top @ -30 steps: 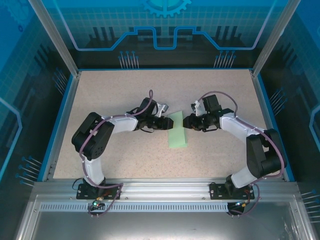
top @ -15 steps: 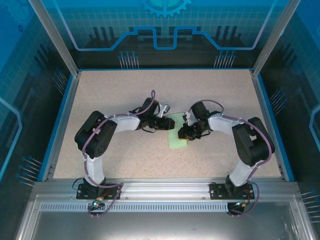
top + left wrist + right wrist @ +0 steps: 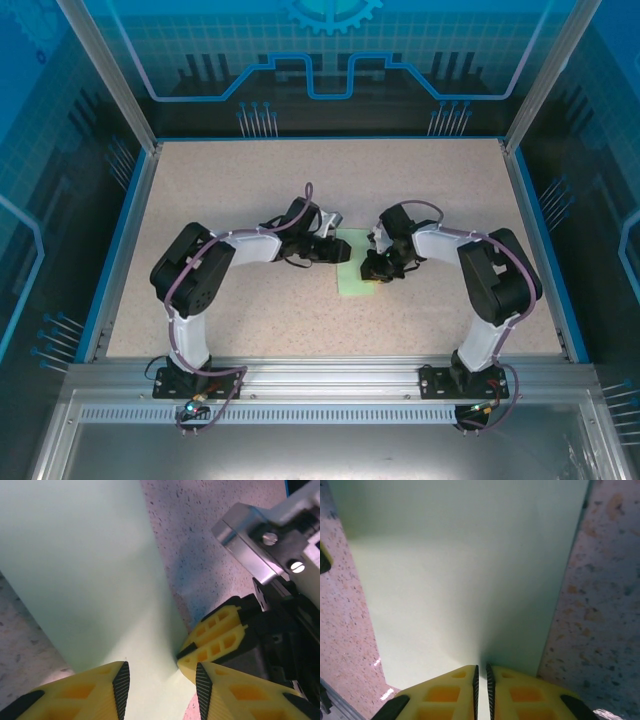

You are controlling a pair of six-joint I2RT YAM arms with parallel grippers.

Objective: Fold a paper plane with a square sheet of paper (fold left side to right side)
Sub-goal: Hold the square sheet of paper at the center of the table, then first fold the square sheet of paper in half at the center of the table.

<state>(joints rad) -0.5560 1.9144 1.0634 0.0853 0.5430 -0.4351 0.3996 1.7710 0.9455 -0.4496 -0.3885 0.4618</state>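
The left gripper [image 3: 338,250] sits low at the left long edge of the square sheet of paper [image 3: 353,280]. Its jaws are moderately apart and grip nothing, a pose that likely steadies the sheet against sliding. The sheet lies flat at the centre of the table [image 3: 250,180] as a narrow rectangle, so the left-to-right fold appears made. The right gripper [image 3: 481,677], jaws drawn to a slit, bears on the right edge, probably to set the crease. Whether a layer is pinched cannot be determined.

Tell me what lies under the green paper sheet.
The paper lies on the speckled table, which shows all around it. Whatever is directly beneath is covered.
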